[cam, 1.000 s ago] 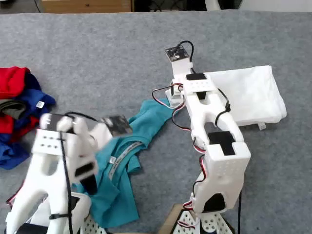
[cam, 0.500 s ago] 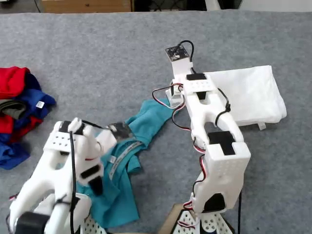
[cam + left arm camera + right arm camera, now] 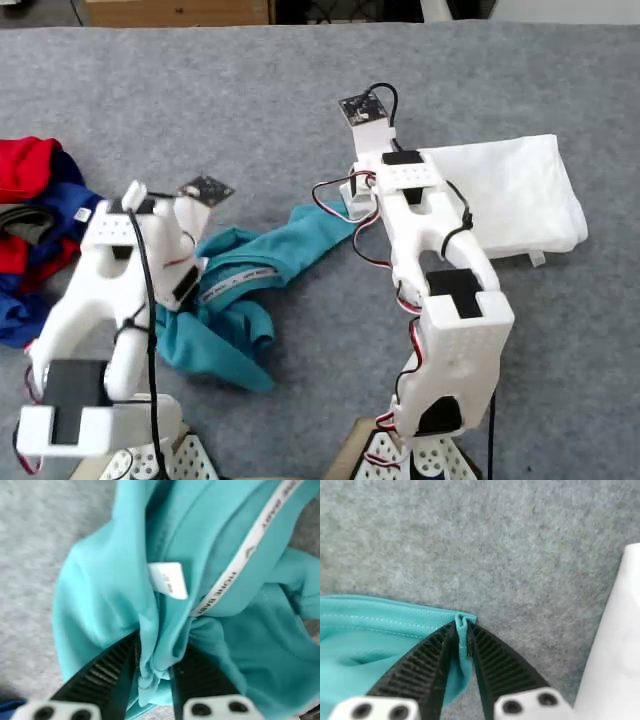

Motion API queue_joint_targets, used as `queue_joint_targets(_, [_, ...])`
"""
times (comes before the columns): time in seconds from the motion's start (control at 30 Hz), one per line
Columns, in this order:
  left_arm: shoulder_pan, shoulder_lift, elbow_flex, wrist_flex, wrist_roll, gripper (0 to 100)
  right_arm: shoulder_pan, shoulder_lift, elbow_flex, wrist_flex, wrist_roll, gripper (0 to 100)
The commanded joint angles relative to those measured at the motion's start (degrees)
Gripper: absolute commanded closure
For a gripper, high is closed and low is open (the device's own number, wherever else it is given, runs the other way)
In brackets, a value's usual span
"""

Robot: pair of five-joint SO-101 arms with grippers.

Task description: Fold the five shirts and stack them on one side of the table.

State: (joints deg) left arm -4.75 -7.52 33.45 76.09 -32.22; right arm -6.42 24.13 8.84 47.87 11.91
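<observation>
Our left gripper (image 3: 155,657) is clamped on a bunched fold of the teal shirt (image 3: 240,300), beside its collar tag (image 3: 169,580). Our right gripper (image 3: 462,630) pinches a hemmed corner of the same shirt, near the centre of the high view. The shirt lies crumpled, lower left of centre. We judge the step to be spreading it flat: draw the two holds apart gently and low, minding that the thin corner may slip. A folded white shirt (image 3: 510,195) lies at right and a red and blue heap (image 3: 35,215) at the left edge, on the grey felt table (image 3: 200,100). A wooden cabinet (image 3: 180,10) stands behind.
</observation>
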Motion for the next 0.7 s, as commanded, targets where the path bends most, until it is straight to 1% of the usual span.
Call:
queue_joint_targets(0.0, [-0.31, 1.85, -9.27, 5.36, 0.26, 91, 2.73, 0.04, -1.36, -4.75, 0.09, 98.5])
queue_joint_targets(0.07, [-0.22, 2.9, -13.05, 9.58, -1.67, 91, 4.31, 0.75, -1.8, -5.36, 0.09, 98.5])
queue_joint_targets(0.23, [-0.48, 3.96, -22.9, 17.67, -2.46, 91, 5.36, 1.98, -3.47, -5.01, 0.09, 98.5])
queue_joint_targets(0.27, [-0.31, 4.04, -24.57, 19.78, -2.99, 90, 5.27, 1.98, -3.47, -5.01, 0.09, 98.5])
queue_joint_targets(0.33, [-0.13, 4.13, -26.42, 23.03, -7.21, 85, 5.27, 1.98, -3.47, -5.01, 0.09, 98.5])
queue_joint_targets(0.37, [-0.31, 4.13, -26.59, 23.74, -8.88, 81, 5.27, 1.98, -3.47, -5.01, 0.09, 98.5])
queue_joint_targets(0.47, [-0.75, 3.87, -26.59, 23.91, -9.32, 74, 5.27, 1.98, -3.47, -5.01, 0.09, 98.5])
queue_joint_targets(0.67, [-0.66, 4.04, -27.03, 24.09, -9.58, 74, 5.19, 1.98, -3.47, -5.01, 0.09, 98.5])
